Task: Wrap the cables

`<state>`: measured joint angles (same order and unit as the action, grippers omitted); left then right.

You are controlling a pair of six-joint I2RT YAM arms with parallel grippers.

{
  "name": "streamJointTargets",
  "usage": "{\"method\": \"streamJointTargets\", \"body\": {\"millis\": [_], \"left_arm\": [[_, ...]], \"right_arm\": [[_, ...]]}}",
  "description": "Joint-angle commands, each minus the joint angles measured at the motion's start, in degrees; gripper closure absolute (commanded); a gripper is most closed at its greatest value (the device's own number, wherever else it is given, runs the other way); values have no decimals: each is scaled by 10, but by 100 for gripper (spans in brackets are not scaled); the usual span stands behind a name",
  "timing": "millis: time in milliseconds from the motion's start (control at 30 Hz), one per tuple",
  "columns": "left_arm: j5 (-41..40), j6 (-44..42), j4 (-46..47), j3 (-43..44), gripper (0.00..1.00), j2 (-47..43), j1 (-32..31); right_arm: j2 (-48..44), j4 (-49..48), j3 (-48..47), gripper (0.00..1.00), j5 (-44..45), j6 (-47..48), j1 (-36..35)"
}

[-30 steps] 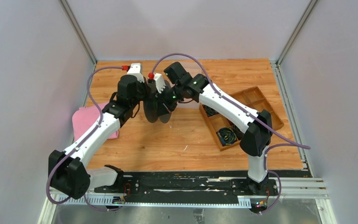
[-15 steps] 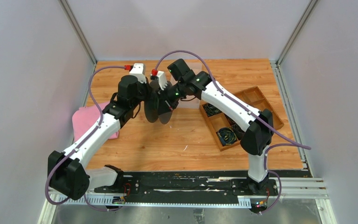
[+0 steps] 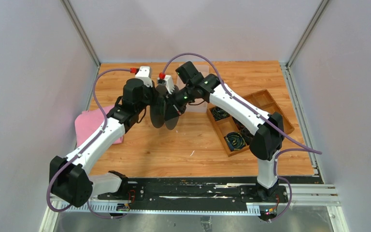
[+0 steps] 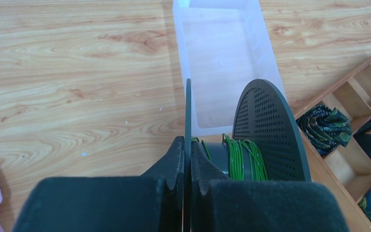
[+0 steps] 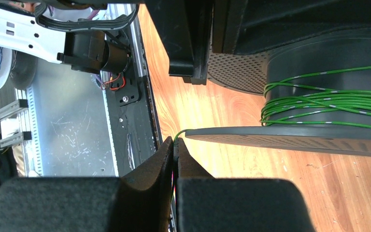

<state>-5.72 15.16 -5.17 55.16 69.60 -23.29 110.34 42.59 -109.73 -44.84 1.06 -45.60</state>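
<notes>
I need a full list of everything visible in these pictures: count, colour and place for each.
table: one, light wood, under everything
spool: one, dark grey, table centre
green wire: one strand, green, wound on spool
clear bin: one, transparent, behind spool
wooden tray: one, brown, right side
cable bundles: at least three, dark, in tray compartments
cloth: one, pink, left side
arms: two, white and black, near edge
left end effector: one, black, shut on spool flange
right end effector: one, black, shut on green wire
</notes>
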Motion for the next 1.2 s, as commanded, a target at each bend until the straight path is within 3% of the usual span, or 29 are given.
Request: {"method": "streamJointTargets", "body": {"millis": [0,600,1167], "left_arm": [[-13,-13,22,-4,100,-10,-1],[-25,-7,21,-8,100,-19,-1],[-25,-4,18,-6,100,-19,-1]], "right_arm": [[-16,23,18,98,-47,18,6],[-35,31,58,94,-73,64,9],[-39,58,55,99,-74,87,12]]}}
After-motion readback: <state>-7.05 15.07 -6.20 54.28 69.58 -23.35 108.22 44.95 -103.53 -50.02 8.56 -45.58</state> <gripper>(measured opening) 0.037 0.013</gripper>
